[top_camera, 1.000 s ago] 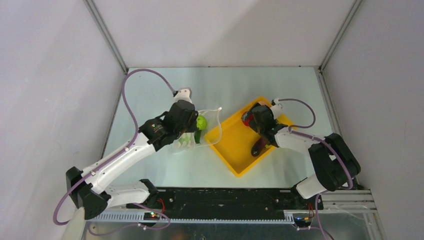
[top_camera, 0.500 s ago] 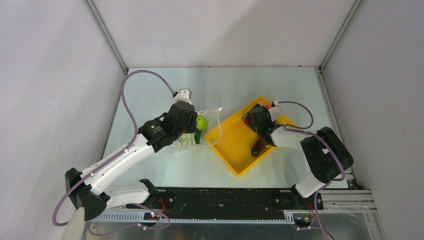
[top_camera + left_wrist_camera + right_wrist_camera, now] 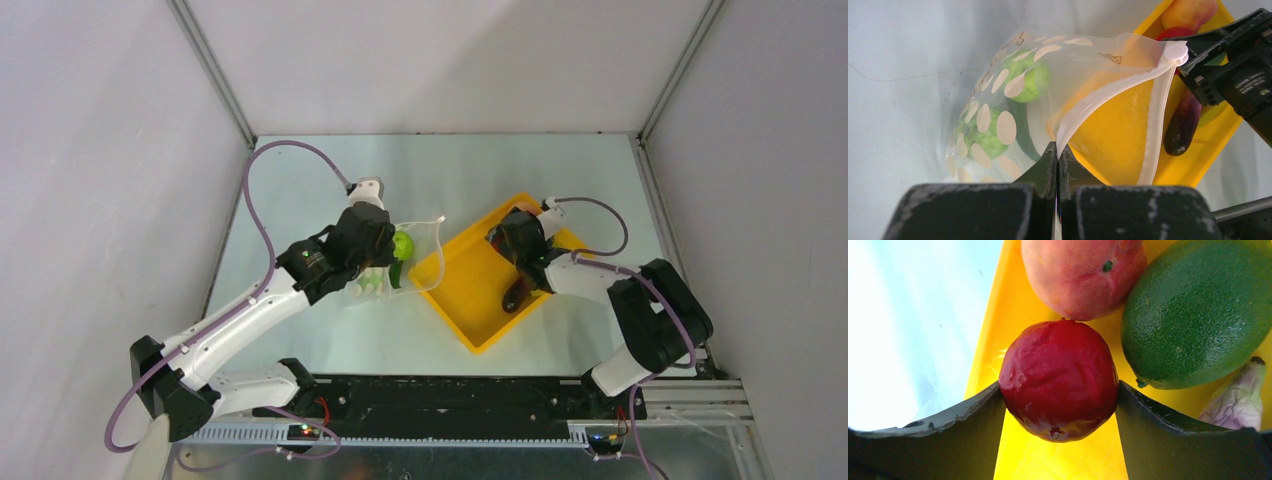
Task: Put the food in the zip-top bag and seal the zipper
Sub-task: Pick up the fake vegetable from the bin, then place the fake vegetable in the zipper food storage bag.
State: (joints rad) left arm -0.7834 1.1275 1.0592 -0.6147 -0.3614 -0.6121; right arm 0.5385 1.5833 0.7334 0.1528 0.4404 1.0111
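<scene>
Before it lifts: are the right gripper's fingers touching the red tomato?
Touching. The right wrist view shows both fingers pressed against the sides of the red tomato, with no gap.

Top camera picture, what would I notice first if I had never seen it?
The bright yellow tray, right of the middle, jumps out first, with the right gripper closed around a shiny red tomato inside it. To its left, the left gripper pinches the edge of the dotted zip-top bag, holding its mouth open, with green fruits already inside.
</scene>
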